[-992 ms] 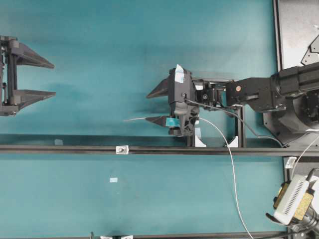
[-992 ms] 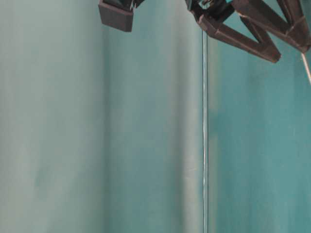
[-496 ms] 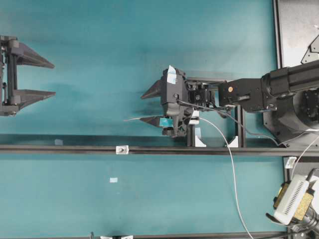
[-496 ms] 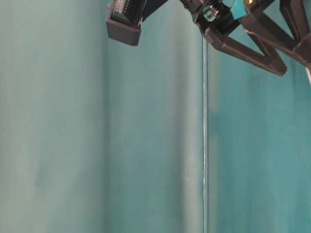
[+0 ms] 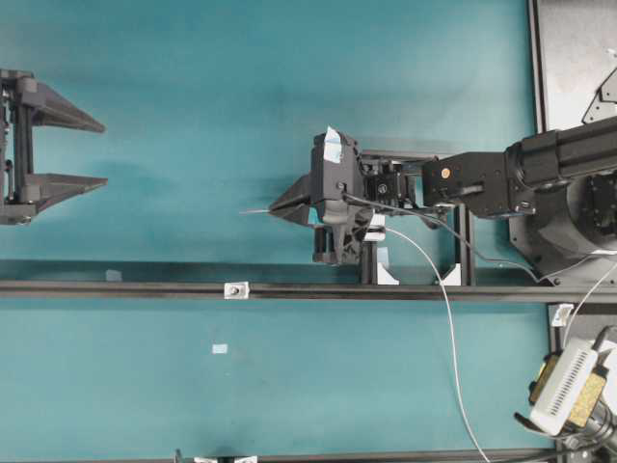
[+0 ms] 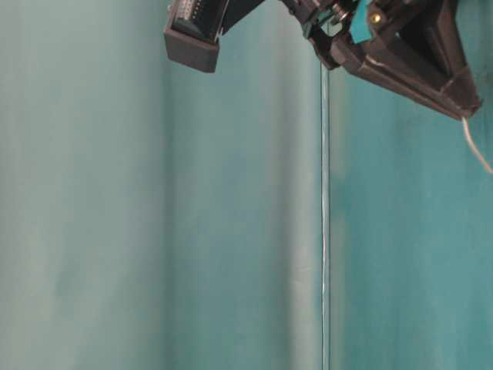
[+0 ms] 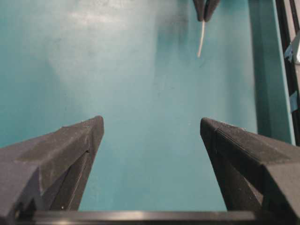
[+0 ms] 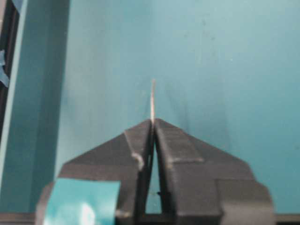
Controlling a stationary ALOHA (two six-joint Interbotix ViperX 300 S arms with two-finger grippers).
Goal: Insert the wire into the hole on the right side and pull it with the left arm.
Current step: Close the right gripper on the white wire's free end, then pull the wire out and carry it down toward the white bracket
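- Presently, the wire [image 5: 253,209] is clenched by the right pincer [image 5: 274,206], a short tip protruding, above the tabletop [image 5: 193,116].
- Left pincer [image 5: 99,152] is released, well apart.
- Tip is best aligned squarely with the hole [image 5: 234,289] before advancing.

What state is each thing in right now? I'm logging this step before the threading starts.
Right gripper: shut on the wire, short tip sticking out past the fingertips.
Wire: pinched near its end, rest trailing back behind the right gripper and across the rail, out of view.
Left gripper: open, holding nothing.
Hole: in its bracket on the rail, not yet threaded.
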